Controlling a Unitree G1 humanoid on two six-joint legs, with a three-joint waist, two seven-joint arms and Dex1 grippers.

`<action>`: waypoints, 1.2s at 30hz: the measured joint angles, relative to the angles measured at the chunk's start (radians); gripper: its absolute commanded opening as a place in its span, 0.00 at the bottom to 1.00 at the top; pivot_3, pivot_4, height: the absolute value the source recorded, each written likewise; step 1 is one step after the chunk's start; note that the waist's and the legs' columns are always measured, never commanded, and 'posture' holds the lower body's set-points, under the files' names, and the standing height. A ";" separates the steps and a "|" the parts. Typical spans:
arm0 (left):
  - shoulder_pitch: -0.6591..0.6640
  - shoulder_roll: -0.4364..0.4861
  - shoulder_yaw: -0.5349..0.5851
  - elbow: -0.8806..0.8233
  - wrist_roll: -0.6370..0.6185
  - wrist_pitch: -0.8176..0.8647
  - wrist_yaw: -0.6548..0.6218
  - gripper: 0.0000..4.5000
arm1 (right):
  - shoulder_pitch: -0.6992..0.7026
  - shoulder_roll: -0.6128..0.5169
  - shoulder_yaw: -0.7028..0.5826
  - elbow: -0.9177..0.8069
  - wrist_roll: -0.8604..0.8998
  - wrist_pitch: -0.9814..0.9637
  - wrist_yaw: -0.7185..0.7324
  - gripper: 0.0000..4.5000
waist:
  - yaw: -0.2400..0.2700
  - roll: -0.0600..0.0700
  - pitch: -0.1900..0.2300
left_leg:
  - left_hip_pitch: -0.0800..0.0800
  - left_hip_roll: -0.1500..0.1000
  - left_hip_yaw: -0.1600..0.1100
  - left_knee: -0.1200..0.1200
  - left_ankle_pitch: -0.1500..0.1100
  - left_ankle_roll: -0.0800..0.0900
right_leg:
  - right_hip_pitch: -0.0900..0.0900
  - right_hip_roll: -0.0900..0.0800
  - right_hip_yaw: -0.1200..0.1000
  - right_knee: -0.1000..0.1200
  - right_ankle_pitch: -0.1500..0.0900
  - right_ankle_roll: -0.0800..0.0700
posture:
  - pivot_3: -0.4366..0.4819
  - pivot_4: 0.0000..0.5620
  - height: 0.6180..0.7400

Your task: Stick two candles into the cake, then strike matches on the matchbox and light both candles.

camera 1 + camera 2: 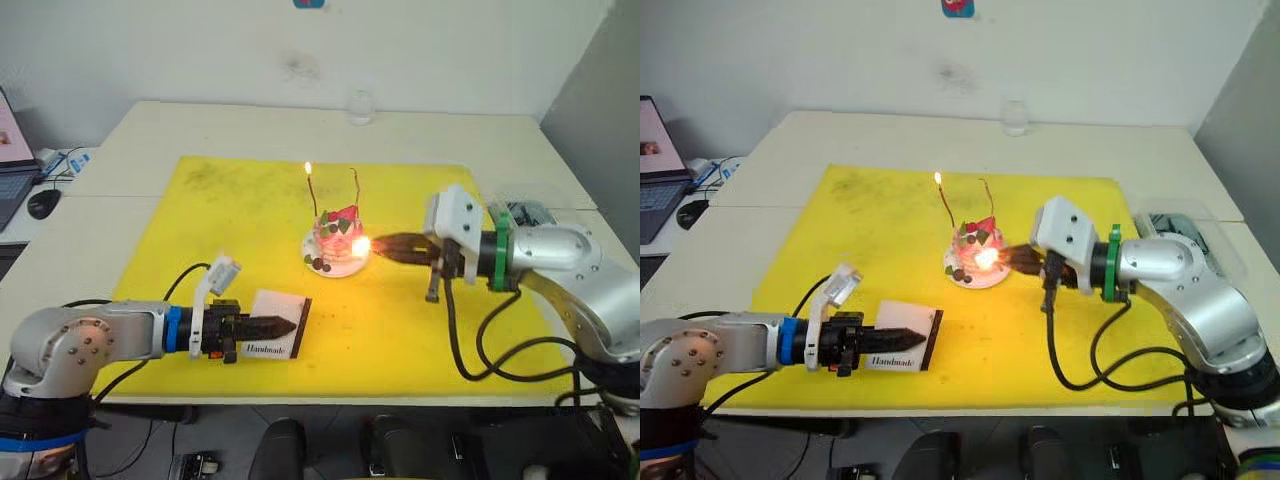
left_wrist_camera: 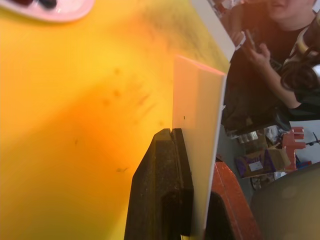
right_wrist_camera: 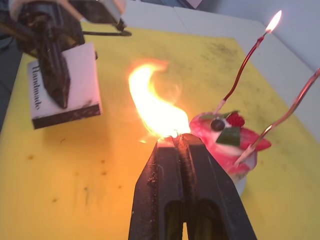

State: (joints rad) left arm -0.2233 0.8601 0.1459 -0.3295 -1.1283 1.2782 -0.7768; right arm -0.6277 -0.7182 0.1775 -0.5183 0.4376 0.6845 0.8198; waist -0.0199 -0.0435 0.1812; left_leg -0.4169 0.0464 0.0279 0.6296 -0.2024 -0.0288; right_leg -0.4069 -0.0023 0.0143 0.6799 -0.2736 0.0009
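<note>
Flaming at the right gripper's (image 3: pixel 176 142) closed tips, a presumably pinched match burns beside the cake (image 3: pixel 227 137).

1. The cake (image 1: pixel 338 232), pink with red and dark toppings, sits on a small white plate (image 1: pixel 325 264) near the middle of a yellow mat (image 1: pixel 200 230) that covers the pale bench (image 1: pixel 150 125).
2. Two thin candles stand in the cake: the left candle (image 1: pixel 311 192) carries a small flame at its tip; the right candle (image 1: pixel 356 188) shows no flame.
3. The right gripper (image 1: pixel 385 246) reaches in just right of the cake, with a bright flame at its fingertips, close to the plate's edge.
4. The left gripper (image 1: pixel 282 326), well in front and left of the cake, pinches the white matchbox (image 1: pixel 276 339), printed "Handmade".
5. A clear glass (image 1: pixel 361 105) stands far behind the cake on the bench.
</note>
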 measured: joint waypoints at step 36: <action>-0.027 -0.071 -0.081 -0.017 0.057 -0.042 -0.018 0.00 | -0.161 0.214 0.022 0.249 -0.214 -0.021 -0.153 0.01 | -0.006 0.000 0.000 | 0.000 0.001 0.001 0.000 0.000 0.000 | -0.001 0.001 0.001 0.001 0.000 0.000 | 0.48 0.27 1.00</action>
State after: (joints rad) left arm -0.2501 0.7889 0.0649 -0.3464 -1.0709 1.2361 -0.7951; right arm -0.7884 -0.5047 0.1996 -0.2697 0.2232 0.6636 0.6665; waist -0.0255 -0.0433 0.1813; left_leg -0.4173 0.0470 0.0288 0.6294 -0.2025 -0.0287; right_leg -0.4078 -0.0018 0.0149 0.6806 -0.2737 0.0009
